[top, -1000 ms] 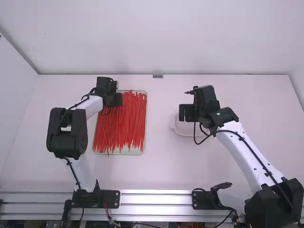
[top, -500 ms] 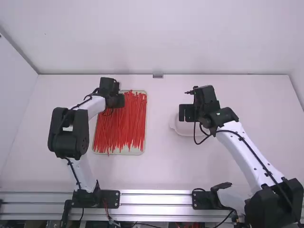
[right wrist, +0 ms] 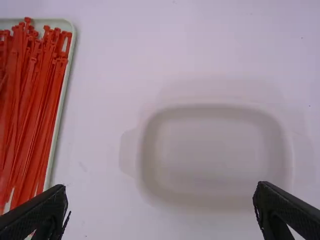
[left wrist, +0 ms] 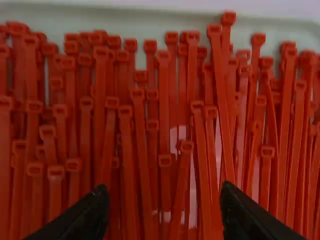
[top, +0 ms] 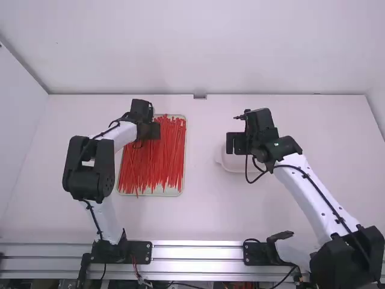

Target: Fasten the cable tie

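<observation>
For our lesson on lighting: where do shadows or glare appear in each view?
High view: even light, no hard shadows on the white table. Left wrist view: a pale bright patch, perhaps glare, on the tray between the red cable ties. Right wrist view: a soft shadow rings the white dish.

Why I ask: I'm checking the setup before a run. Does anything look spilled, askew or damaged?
Nothing stands out. The red cable ties lie in a loose pile on their tray, a few crossing at slight angles. The white container sits upright beside it, with no visible damage.
</observation>
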You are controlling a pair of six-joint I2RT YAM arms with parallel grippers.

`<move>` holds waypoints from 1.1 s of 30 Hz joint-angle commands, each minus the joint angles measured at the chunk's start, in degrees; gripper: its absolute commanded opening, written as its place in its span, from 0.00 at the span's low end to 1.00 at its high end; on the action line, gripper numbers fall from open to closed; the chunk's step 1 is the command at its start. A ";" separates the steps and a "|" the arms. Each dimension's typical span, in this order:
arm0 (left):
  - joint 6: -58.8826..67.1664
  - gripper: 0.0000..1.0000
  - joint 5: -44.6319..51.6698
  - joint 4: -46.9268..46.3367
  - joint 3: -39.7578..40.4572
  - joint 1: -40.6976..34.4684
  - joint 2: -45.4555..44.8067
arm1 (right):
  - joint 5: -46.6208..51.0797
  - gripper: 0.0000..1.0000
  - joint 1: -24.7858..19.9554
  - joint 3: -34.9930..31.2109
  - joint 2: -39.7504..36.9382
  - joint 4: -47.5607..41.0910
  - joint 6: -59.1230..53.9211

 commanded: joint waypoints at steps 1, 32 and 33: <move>-0.33 0.60 -1.29 -1.99 3.63 -0.79 0.02 | -0.28 0.99 0.17 1.77 -0.46 -0.04 0.28; -2.89 0.48 -8.35 -3.56 5.64 -2.99 2.93 | -0.28 0.99 0.17 1.77 -0.46 0.22 0.28; -2.95 0.49 -9.22 -3.58 5.64 -3.34 2.93 | -0.28 0.99 0.17 1.77 -0.46 0.13 0.28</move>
